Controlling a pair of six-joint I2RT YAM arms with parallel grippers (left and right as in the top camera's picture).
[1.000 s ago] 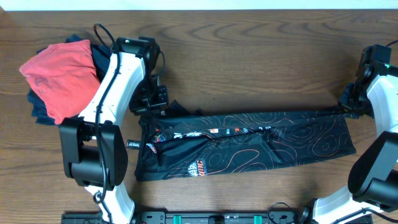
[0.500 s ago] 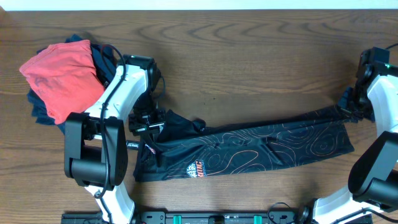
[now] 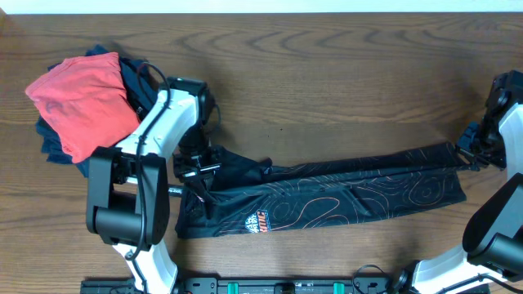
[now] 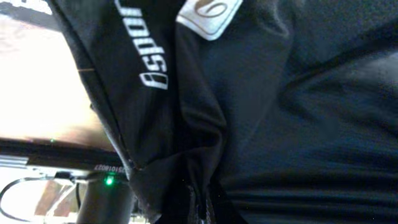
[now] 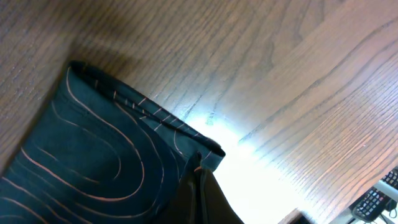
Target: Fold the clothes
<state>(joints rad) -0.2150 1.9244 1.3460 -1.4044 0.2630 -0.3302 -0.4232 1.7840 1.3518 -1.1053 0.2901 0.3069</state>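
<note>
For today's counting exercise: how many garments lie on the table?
3: the black jersey stretched across the middle, a red garment at the left, navy cloth under it. More may be hidden underneath.

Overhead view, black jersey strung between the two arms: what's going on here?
Both arms are working the black jersey, which lies across the wooden table as a long, partly folded strip. The left arm has its jaws shut on bunched fabric at one end. The right arm has its jaws shut on a corner at the other end, so one edge is stretched between them. A red and navy pile sits off to the side.
</note>
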